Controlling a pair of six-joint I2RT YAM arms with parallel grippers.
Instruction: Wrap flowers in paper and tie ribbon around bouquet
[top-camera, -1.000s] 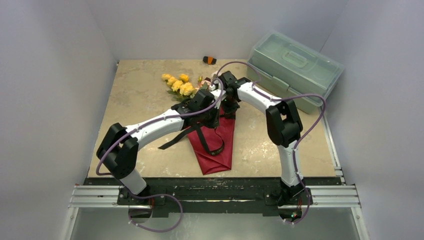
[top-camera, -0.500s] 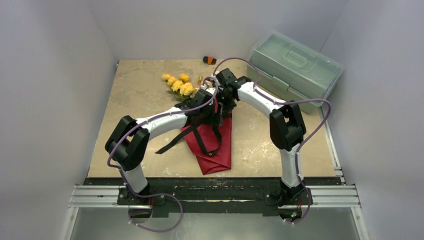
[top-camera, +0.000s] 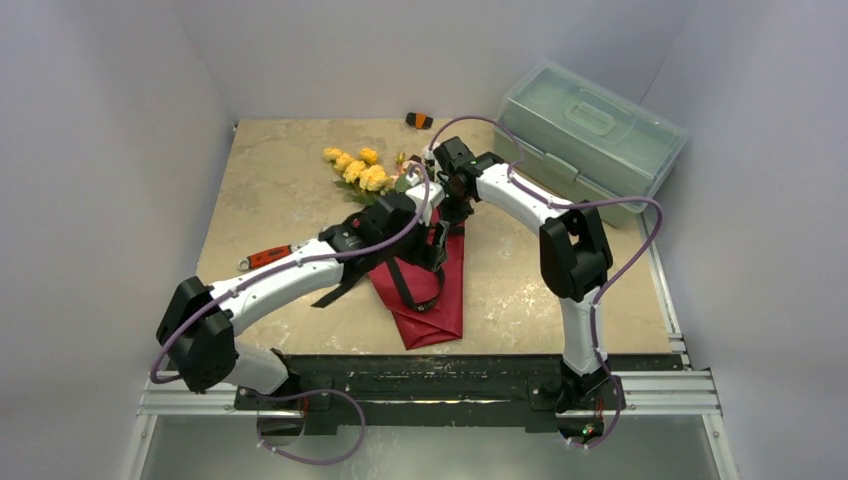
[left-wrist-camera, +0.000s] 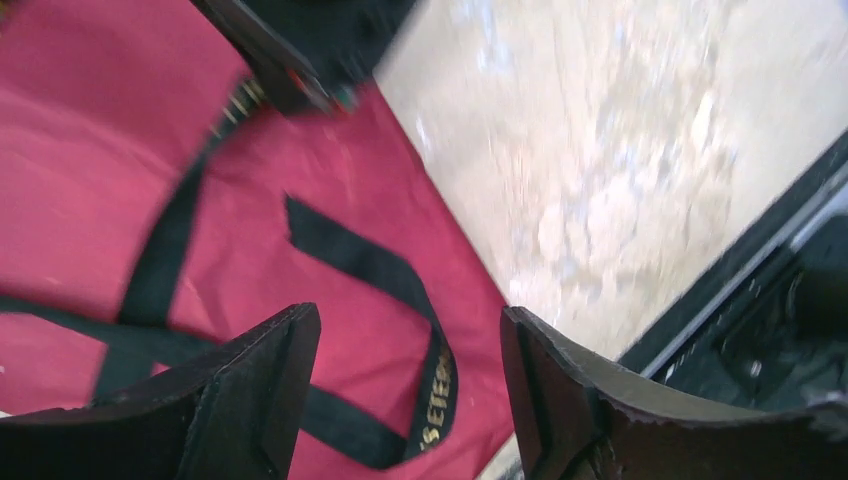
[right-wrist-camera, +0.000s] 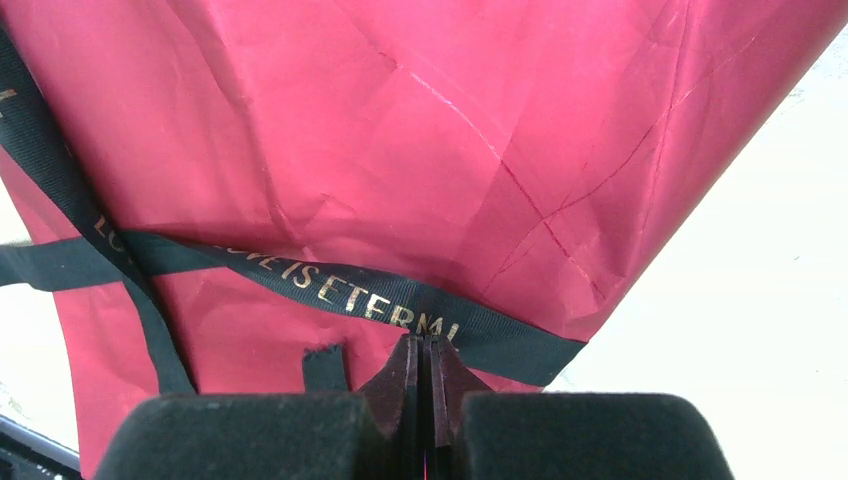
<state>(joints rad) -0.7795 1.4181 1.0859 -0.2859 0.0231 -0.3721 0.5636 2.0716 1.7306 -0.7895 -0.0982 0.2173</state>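
Observation:
The bouquet (top-camera: 428, 300) lies mid-table as a cone of dark red paper (right-wrist-camera: 420, 130), its point toward the arms. The yellow flowers (top-camera: 360, 173) stick out at its far end. The black ribbon (top-camera: 398, 278) with gold lettering crosses the paper (left-wrist-camera: 90, 120), looping on top, and one tail trails left onto the table. My left gripper (left-wrist-camera: 408, 330) hovers open over the ribbon (left-wrist-camera: 370, 265) loop with nothing between its fingers. My right gripper (right-wrist-camera: 425, 345) is shut, its tips against the lower edge of the taut ribbon (right-wrist-camera: 330, 285) without bunching it.
A pale green plastic toolbox (top-camera: 590, 135) stands at the back right. A small orange-and-black object (top-camera: 419, 120) lies by the back wall. A red-handled tool (top-camera: 268, 257) lies beside the left forearm. The black base rail (left-wrist-camera: 740, 270) runs along the near table edge.
My left gripper went from shut to open and drew back slightly toward the near side. The left elbow swung down and left, uncovering the red-handled tool. The right arm barely moved.

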